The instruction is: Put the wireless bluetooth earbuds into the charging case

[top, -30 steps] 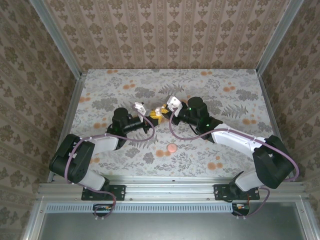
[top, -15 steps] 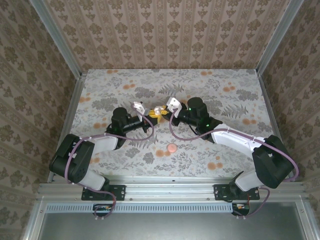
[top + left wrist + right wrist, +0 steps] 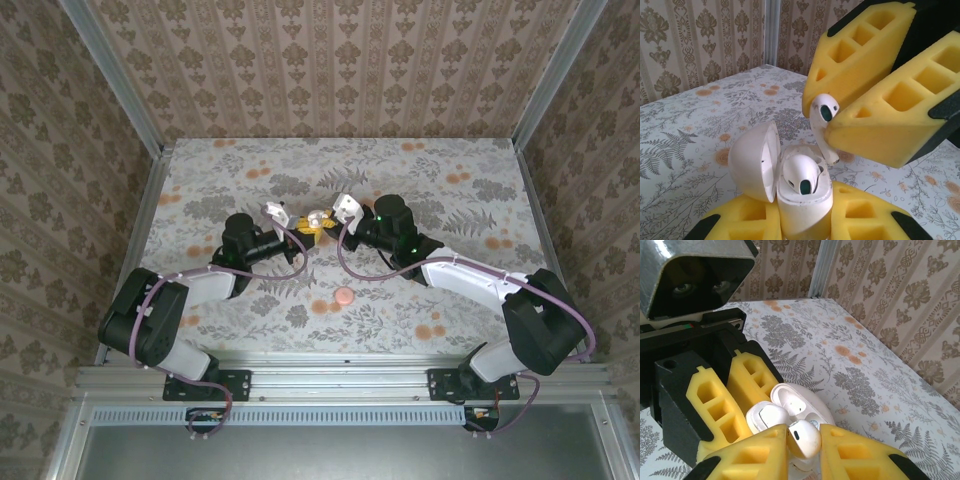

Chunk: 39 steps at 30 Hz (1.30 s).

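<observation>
Floral table (image 3: pixel 470 170) below, and over the last second both grippers have held nearly still with the gap unchanged, so I judge the insertion isn't done. The charging case (image 3: pixel 802 202) sits upright, clamped tight in my left gripper (image 3: pixel 802 220), lid back, one earbud (image 3: pixel 801 176) seated. My right gripper (image 3: pixel 804 439) pinches the second earbud (image 3: pixel 824 111), stem tip at the free socket's rim

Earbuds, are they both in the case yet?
Not yet. One earbud sits in the open case, which the left fingers hold. The right fingers pinch the second earbud just above it. Left: seat it, probably shut the lid.
</observation>
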### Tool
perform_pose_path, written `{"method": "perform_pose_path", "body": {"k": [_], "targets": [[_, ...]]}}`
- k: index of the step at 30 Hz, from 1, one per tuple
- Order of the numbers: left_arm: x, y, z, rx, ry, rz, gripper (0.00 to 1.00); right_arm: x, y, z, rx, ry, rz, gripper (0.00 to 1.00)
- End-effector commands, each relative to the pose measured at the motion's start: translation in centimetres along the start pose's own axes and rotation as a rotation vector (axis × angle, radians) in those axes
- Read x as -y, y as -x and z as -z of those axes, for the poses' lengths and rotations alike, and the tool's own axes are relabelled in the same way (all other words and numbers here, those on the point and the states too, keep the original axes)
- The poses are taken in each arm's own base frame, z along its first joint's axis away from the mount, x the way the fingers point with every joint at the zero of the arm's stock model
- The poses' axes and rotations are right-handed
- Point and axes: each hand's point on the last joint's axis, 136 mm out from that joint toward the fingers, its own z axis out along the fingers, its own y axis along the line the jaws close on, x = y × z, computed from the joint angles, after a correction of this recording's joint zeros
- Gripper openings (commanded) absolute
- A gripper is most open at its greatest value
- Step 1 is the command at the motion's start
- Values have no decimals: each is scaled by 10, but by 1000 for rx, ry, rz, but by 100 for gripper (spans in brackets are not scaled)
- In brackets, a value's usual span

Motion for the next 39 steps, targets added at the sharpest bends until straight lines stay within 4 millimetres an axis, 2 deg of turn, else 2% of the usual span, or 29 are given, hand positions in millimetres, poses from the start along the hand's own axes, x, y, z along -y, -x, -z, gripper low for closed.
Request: {"method": "perform_pose_path", "body": {"k": [1, 15, 30, 39], "targets": [[4, 23, 1, 48, -21, -46, 14, 6, 15, -2, 41, -27, 18, 21], [8, 19, 0, 26, -37, -48, 14, 10, 24, -6, 64, -33, 15, 21], [4, 28, 0, 51, -12, -61, 14, -7, 3, -4, -2, 43, 18, 21], [3, 27, 0, 44, -9, -67, 14, -10, 3, 3, -9, 55, 28, 29]]}}
